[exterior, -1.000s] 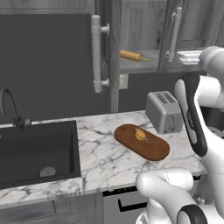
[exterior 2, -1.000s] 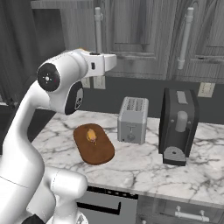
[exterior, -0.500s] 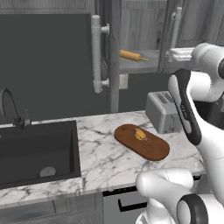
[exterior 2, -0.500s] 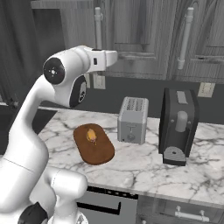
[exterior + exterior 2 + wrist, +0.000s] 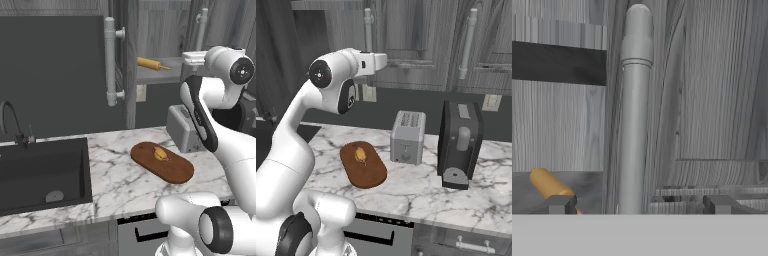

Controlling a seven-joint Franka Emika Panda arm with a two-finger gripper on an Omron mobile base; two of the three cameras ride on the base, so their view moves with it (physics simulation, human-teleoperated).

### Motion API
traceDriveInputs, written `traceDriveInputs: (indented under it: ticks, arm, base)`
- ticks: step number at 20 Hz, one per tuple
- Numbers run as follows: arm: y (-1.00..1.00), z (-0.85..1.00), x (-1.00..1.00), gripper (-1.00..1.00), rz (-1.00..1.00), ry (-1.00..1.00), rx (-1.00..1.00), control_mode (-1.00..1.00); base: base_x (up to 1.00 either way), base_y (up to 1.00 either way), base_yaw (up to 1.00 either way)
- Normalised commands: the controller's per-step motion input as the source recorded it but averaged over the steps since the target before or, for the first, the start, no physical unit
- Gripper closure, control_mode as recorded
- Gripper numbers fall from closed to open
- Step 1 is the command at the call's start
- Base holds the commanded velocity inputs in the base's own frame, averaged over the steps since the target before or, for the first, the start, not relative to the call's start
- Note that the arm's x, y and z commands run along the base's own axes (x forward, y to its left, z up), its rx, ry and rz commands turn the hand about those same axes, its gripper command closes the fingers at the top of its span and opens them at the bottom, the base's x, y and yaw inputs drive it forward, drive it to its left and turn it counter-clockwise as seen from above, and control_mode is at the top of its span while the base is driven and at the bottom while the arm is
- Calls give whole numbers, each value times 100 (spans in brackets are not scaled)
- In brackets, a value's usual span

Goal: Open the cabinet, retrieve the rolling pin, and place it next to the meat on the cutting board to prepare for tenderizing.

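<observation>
Gripper (image 5: 637, 205) jaws spread wide, nothing between them; fingertips (image 5: 560, 204) flank pale bar handle (image 5: 634, 125), not touching. Hand raised at cabinet (image 5: 160, 35) shelf level. One door swung open. Rolling pin (image 5: 150, 63) lies on open shelf, tan end low left in hand view. Below on marble counter (image 5: 115, 175): cutting board (image 5: 162, 162) with meat (image 5: 159, 153) near its far end, toaster (image 5: 407, 136) beside board.
</observation>
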Motion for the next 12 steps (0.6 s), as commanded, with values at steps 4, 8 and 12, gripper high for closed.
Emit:
traceDriveInputs:
  ticks: [4,8,12]
  arm:
    - [6,0,32,-100,0,0,0,-100]
    - [3,0,38,-100,0,0,0,-100]
    - [0,0,28,-100,3,0,0,-100]
  base:
    - [0,0,0]
    - [0,0,0]
    - [0,0,0]
